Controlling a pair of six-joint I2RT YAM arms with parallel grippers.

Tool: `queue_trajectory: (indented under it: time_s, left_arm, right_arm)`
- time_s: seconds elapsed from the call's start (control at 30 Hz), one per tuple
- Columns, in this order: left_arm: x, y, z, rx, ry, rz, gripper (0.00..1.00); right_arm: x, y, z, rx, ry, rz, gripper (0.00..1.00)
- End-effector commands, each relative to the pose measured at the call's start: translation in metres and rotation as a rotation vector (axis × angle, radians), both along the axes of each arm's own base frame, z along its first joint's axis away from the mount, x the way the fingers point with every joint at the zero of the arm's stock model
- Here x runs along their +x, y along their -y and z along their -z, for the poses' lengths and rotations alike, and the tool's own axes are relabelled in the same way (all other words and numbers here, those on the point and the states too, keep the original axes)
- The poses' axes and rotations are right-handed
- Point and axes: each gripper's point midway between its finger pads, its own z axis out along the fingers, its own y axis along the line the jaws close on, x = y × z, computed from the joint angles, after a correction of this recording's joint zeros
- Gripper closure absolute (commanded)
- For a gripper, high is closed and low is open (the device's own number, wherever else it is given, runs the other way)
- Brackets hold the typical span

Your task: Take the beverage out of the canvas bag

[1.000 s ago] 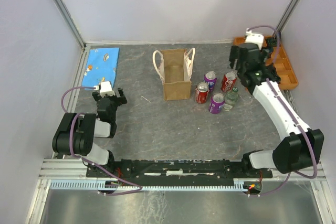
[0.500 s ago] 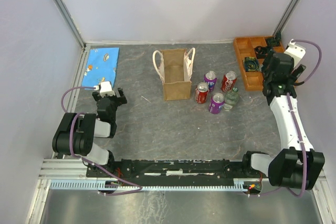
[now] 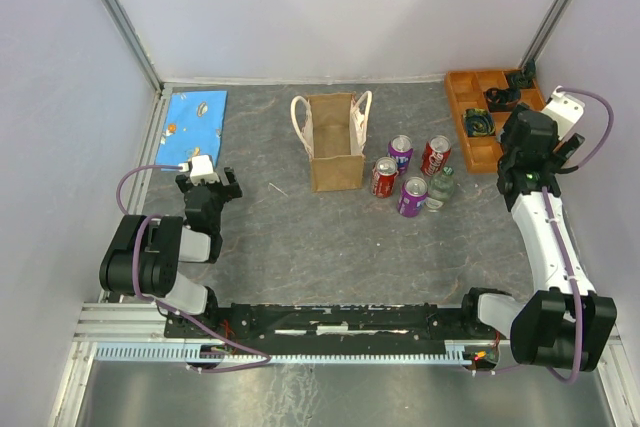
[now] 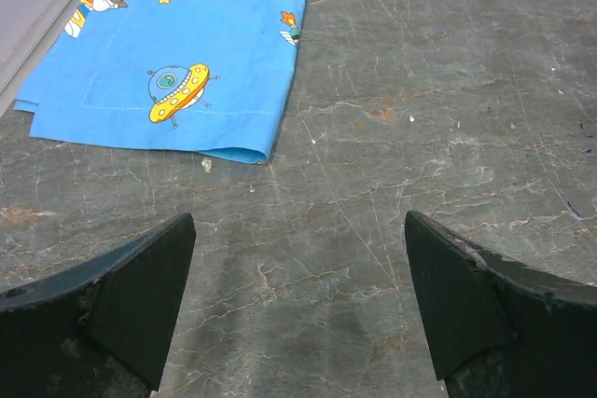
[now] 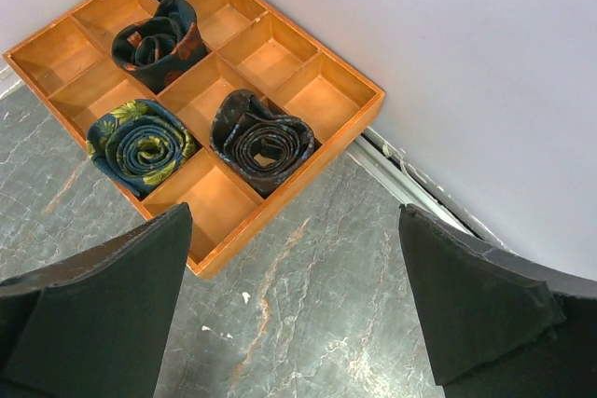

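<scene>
Grey table (image 3: 300, 237) | canvas bag (image 3: 335, 147) upright | cans (image 3: 412, 195) beside (labels partly readable) | left tool (image 4: 298, 230) wide | right tool (image 5: 294, 221) wide

I note both arms match: left arm (image 3: 150, 257) and right arm (image 3: 545, 232) carry black joint housings with white links. A purple cable (image 3: 125, 187) loops to each wrist beside a white camera block (image 3: 201, 168). Left gripper (image 4: 298, 221) fingers (image 4: 121, 305): matte black wedges, scuffed.

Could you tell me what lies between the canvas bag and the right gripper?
Four drink cans and a small clear bottle stand between bag and right gripper, as the top view shows.
</scene>
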Motion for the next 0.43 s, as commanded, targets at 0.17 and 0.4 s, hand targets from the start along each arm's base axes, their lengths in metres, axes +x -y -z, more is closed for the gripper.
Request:
queue_trajectory:
  time_s: [0.17,0.4]
  left_arm:
    - [0.0080,-0.0009,-0.0145,0.039,0.048,0.005,0.01]
    - [0.0080,-0.0007,-0.0147,0.039,0.048,0.006,0.01]
  right_arm:
    - [0.0017,0.0071,-0.0182,-0.016,0.066,0.045,0.01]
    - [-0.0010,0.0107,-0.0185,-0.025,0.058,0.071,0.01]
